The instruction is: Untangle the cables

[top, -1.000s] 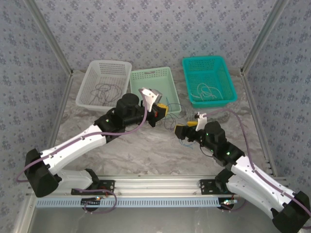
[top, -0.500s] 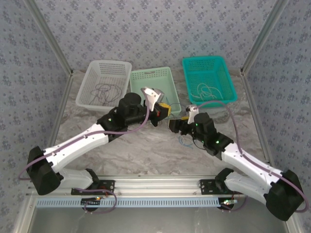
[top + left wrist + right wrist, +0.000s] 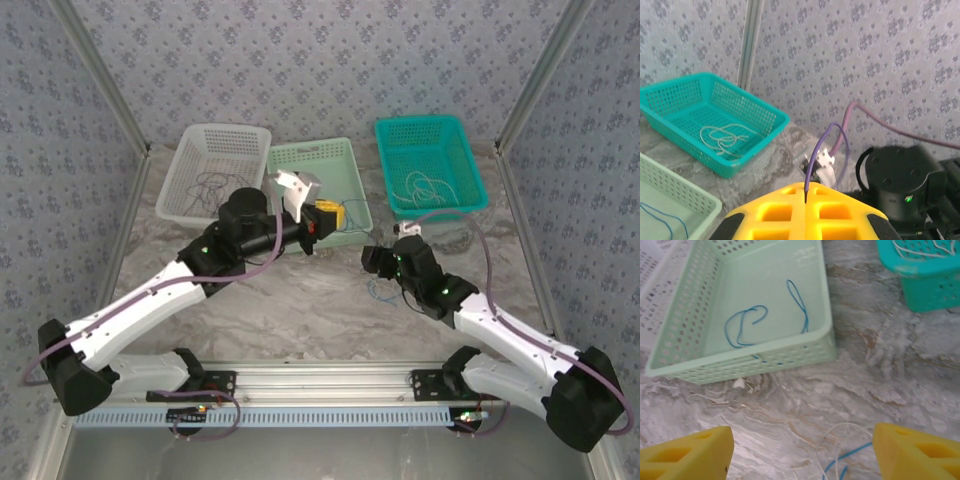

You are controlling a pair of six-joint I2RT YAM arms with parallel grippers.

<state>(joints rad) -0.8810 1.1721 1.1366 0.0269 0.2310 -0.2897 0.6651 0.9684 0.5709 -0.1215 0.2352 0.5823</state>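
Top external view of a marbled bench (image 3: pixel 300 300) with three baskets along its far edge and two robot arms reaching in from six o'clock. At ten o'clock, a white basket (image 3: pixel 175 170) holds a dark cable (image 3: pixel 215 185), apparently already sorted.

The left claw (image 3: pixel 328 213) hangs over the near rim of the pale green basket (image 3: pixel 310 145) at twelve o'clock. Its wrist view shows the yellow fingers pressed together. A thin purple-grey cable (image 3: pixel 811 160) appears pinched in the seam and arches up and away toward the right arm. It is probably held raised so the strand pulls free of the others. A blue cable (image 3: pixel 742 327) lies curled on the green basket's floor.

Toward four o'clock from that basket, the right claw (image 3: pixel 802 440) hovers low with its fingers spread wide and nothing between them. Just below it, a loose blue strand (image 3: pixel 850 455) and a faint white loop (image 3: pixel 840 426) lie together on the bench. They are likely the remaining tangle it is placed to pin or pick up.

At two o'clock, the teal basket (image 3: pixel 420 121) holds a white cable (image 3: pixel 722 137).
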